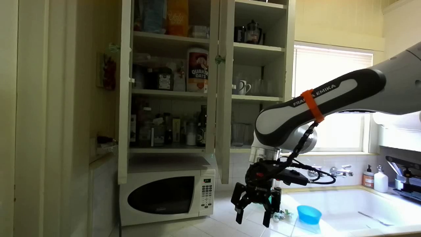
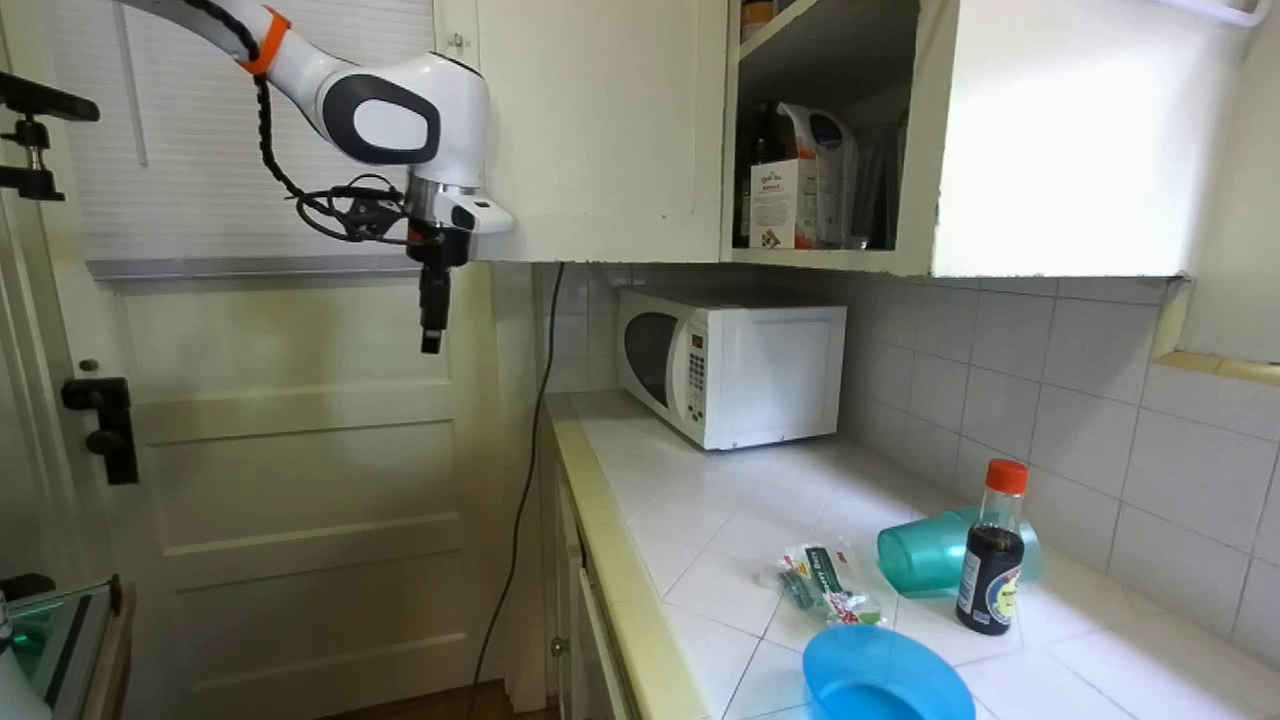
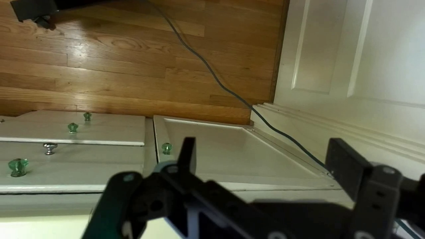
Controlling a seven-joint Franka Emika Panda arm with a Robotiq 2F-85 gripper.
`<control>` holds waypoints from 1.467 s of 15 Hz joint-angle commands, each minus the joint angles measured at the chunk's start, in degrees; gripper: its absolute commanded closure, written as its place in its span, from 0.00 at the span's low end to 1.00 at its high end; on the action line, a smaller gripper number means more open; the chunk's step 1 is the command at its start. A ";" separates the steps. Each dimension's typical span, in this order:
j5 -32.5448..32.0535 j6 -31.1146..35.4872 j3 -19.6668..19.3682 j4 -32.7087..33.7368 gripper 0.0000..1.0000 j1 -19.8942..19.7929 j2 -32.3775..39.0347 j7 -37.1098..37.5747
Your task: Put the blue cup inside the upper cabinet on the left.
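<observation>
In an exterior view we look frontally at the upper cabinet (image 1: 169,93) and microwave (image 1: 167,194); in an exterior view, along the table (image 2: 700,500) toward the door (image 2: 300,430), with the blue cup (image 2: 885,655) near. Microwave and blue cup show in both exterior views. The wrist view looks down on wooden floor (image 3: 132,66).

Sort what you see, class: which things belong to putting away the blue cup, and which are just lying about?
Belongs to the job:
blue cup
left upper cabinet
gripper

Just lying or standing about:
red-capped bottle
teal tumbler
plastic packet
microwave
</observation>
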 commanded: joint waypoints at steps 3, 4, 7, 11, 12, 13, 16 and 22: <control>-6.97 3.64 -2.41 -1.80 0.00 -5.46 -2.60 -0.40; -8.67 4.70 -3.21 -1.85 0.00 -6.69 -2.67 -0.63; -12.38 8.42 -6.28 -1.77 0.00 -10.30 -2.37 -2.10; -14.85 16.58 -10.76 -0.04 0.00 -14.57 0.70 -4.74; -16.37 18.48 -11.50 1.16 0.00 -15.98 1.83 -4.12; -15.39 19.57 -12.67 2.86 0.00 -16.58 3.64 -3.82; -13.44 17.82 -13.60 2.13 0.00 -16.07 2.22 -5.05; -18.50 25.28 -11.43 -1.57 0.00 -17.81 -0.30 0.36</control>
